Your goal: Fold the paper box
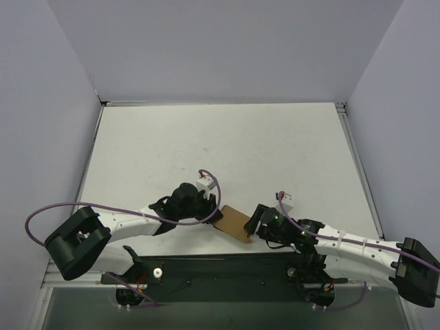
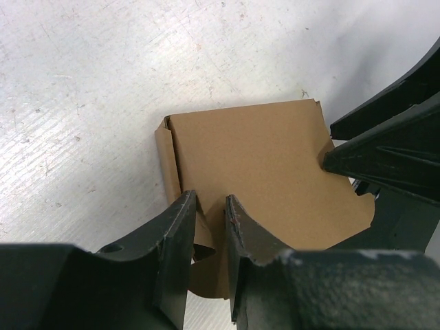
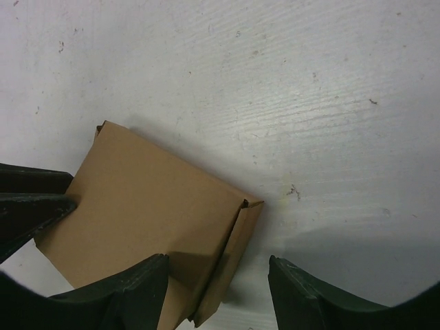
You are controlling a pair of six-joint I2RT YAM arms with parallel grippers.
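One paper box [image 1: 235,222], two tools, all close to the front edge of a white surface [image 1: 227,144].
The single brown box lies folded flat between the arms. The left tool [image 2: 210,203] has its jaws drawn narrow around the box's near flap (whether they truly pinch it, I cannot tell). The right tool [image 3: 218,260] stands wide open, with one finger over the box's corner and the other over bare surface. A black mounting strip [image 1: 220,269] runs in front of them, and pale grey walls [image 1: 227,48] close in three sides.
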